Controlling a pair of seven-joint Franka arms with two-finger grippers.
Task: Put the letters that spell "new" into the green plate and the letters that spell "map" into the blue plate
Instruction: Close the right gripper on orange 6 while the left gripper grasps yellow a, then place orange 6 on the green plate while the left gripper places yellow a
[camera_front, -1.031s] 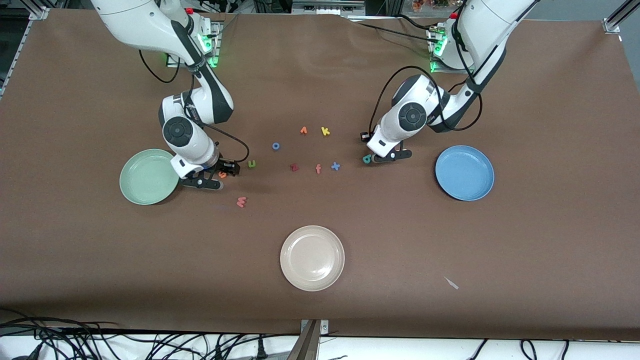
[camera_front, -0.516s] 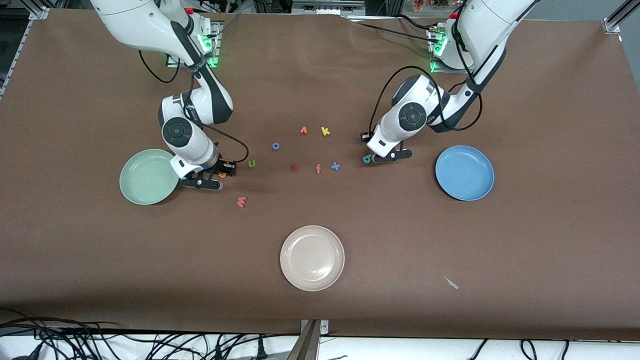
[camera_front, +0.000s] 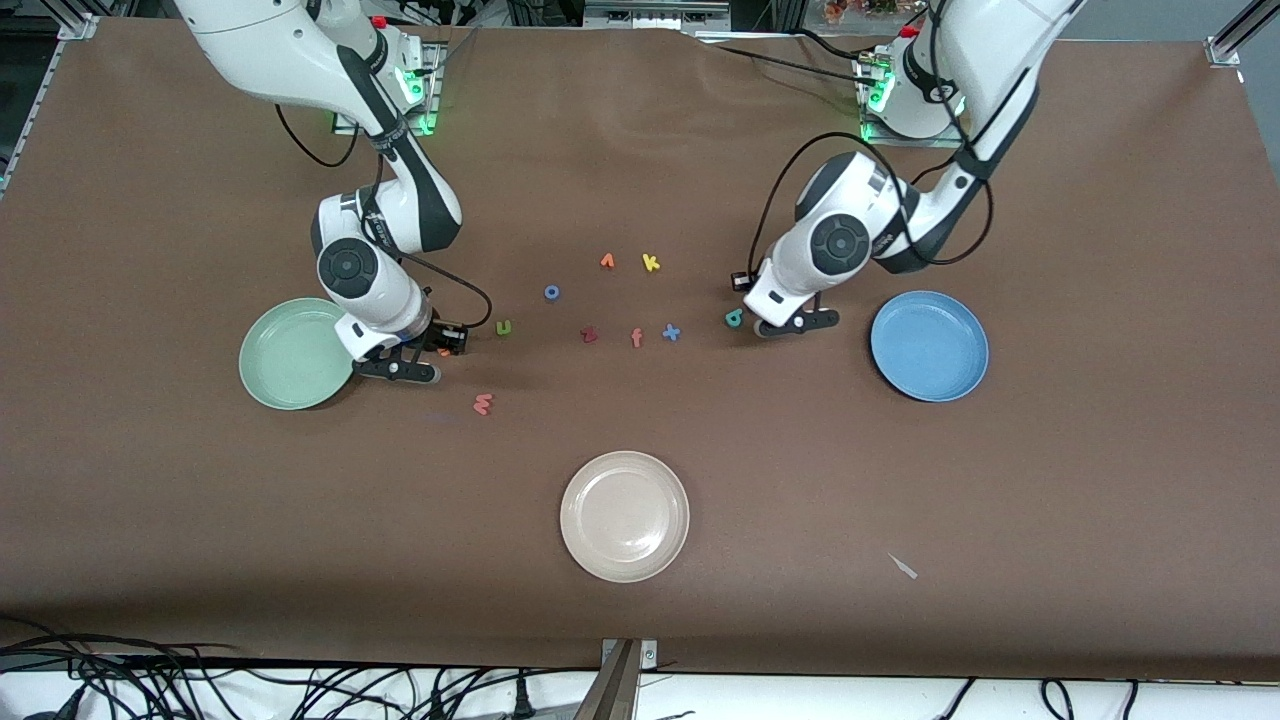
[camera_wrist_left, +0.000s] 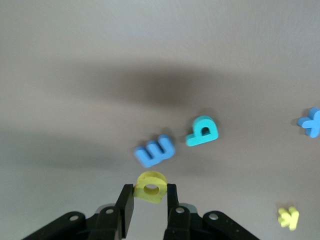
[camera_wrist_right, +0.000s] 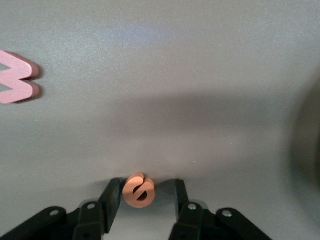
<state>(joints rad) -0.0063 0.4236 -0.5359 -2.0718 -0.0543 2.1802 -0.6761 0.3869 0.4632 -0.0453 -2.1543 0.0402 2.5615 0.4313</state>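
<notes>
Between left fingers (camera_wrist_left: 128, 210), yellow letter (camera_wrist_left: 150, 186)

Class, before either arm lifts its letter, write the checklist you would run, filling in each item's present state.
1. Left gripper, between teal letter and blue plate: jaws shut on yellow letter: ok.
2. Right gripper, beside green plate: jaws shut on orange e: not ok, gap on one side.
3. Blue m apart from yellow letter: ok.
4. Salmon w apart from orange e: ok.

A cream plate (camera_front: 624, 516) sits nearest the camera; stray letters mid-table.
</notes>
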